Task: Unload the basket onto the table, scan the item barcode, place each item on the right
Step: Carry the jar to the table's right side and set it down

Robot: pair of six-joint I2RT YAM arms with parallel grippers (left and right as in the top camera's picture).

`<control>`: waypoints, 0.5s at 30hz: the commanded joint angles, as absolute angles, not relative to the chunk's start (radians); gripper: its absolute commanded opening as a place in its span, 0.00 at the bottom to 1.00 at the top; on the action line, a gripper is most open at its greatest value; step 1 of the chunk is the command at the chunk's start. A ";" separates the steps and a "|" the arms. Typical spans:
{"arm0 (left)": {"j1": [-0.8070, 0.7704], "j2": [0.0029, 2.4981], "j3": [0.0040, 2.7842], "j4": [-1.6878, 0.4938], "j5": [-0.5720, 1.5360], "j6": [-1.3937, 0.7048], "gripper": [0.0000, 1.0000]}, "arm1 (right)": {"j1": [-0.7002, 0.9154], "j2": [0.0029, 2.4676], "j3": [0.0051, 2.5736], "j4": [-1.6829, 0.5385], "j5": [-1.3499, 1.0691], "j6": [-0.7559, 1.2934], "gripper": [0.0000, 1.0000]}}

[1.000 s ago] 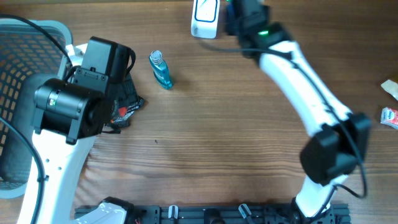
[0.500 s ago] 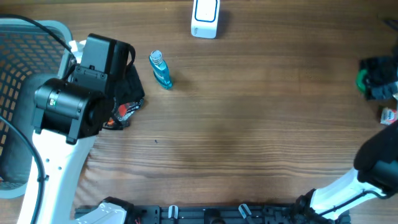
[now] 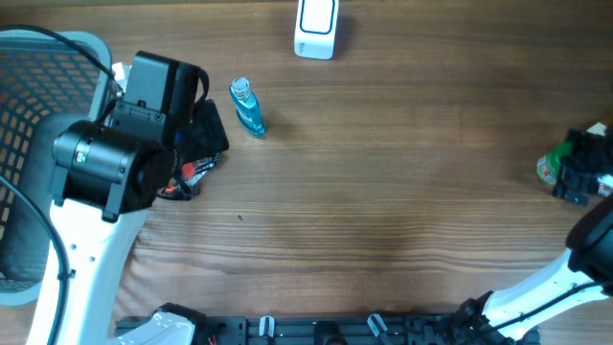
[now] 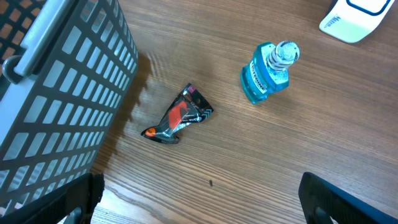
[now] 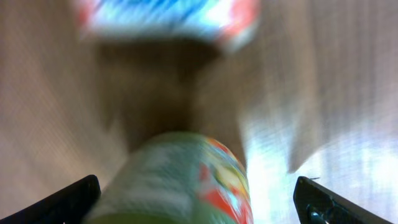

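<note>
Two sets of fingers, both spread wide, nothing gripped. Between the right fingers [image 5: 68, 198] sits the green container [image 5: 180, 180], closer to one finger, with a clear gap on the other side. Its long axis seems to run out ahead of the fingers, though blur leaves that unsure. Rounded body, glossy label with red and yellow. Beyond it lies a blurred white-blue-red packet [image 5: 165, 18]. Right arm is by far the nearer. Well apart, the left fingers [image 4: 348, 199] hang above a crumpled black-red wrapper [image 4: 177, 115] and a clear blue bottle [image 4: 267, 71]. Far across the wooden bench [image 3: 383, 192] lies the white scanner [image 3: 316, 27].
</note>
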State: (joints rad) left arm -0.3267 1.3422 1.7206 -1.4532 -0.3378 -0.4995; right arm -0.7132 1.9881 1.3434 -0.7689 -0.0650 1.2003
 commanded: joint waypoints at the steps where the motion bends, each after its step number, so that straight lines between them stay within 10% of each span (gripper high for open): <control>1: -0.323 1.340 1.721 -1.438 -0.330 -0.510 1.00 | -0.795 1.996 1.354 -0.760 -0.218 1.010 1.00; 15: -0.323 1.220 1.721 -1.375 -0.366 -0.502 1.00 | -0.743 1.670 1.571 -1.138 -0.173 0.772 1.00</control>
